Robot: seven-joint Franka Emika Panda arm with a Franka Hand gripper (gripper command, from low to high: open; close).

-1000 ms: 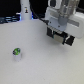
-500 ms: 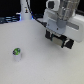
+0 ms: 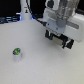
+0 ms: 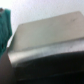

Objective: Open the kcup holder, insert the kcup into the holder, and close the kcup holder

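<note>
White tabletop (image 3: 40, 65) fills most of the exterior view, lit evenly, with a dark band and bluish equipment along its far edge. On it stands the kcup (image 3: 17, 53), a small pale pod with a green lid, upright, lid facing up and its axis vertical, toward the exterior view's left and nearer the camera. It stands alone, well apart from the arm. Toward the exterior view's right, the white Panda arm (image 3: 62, 17) hangs over the table with its gripper (image 3: 59, 40) pointed downward, dark fingers (image 3: 49, 36) showing below the wrist; whether they are spread or closed cannot be told at this blur. The wrist view shows a grey, flat-topped boxy shape with a dark front edge, probably the kcup holder (image 4: 47, 37), its long side running across the picture, with a teal object (image 4: 4, 30) at one edge. That view is too blurred for more.
</note>
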